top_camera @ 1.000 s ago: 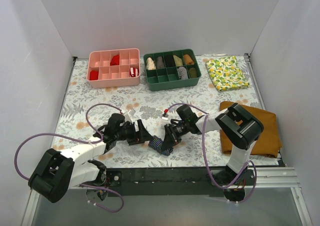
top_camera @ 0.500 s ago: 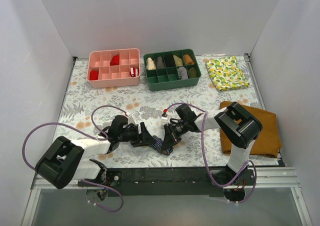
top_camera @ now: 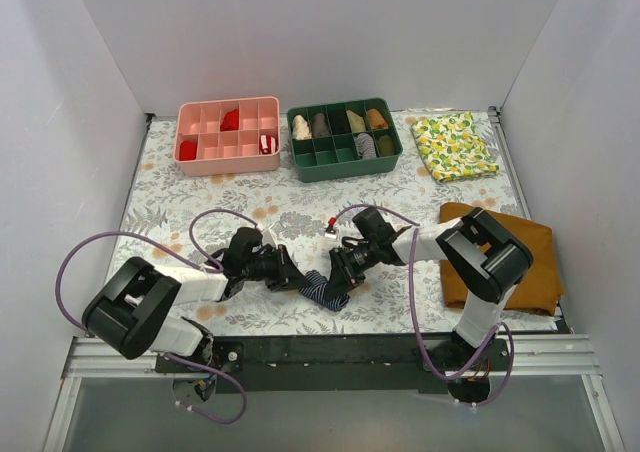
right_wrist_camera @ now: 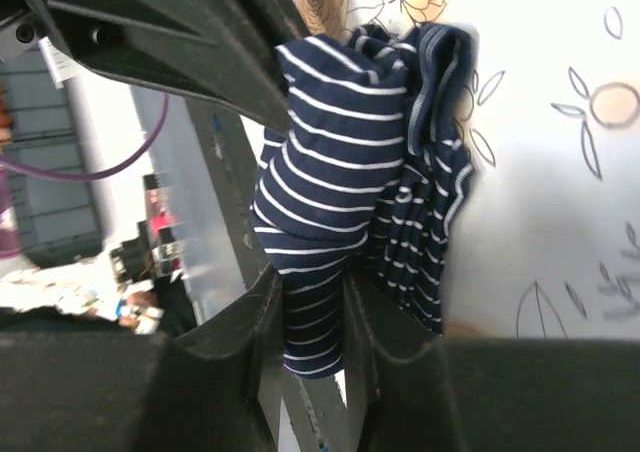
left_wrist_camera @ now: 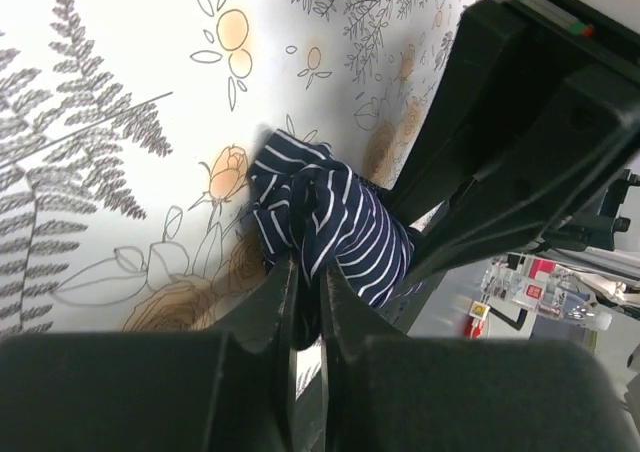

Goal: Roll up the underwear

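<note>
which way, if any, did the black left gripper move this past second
Yes: the left gripper slid right, toward the green divided tray's side, closing on the striped navy underwear.

The left arm (top_camera: 150,302) and the right arm (top_camera: 480,257) are each built of bulky black joint housings linked by smooth white segments. A thin purple cable (top_camera: 409,287) loops loosely off each one. The fingers (left_wrist_camera: 250,372) are matte black, angular and wedge-shaped.
</note>
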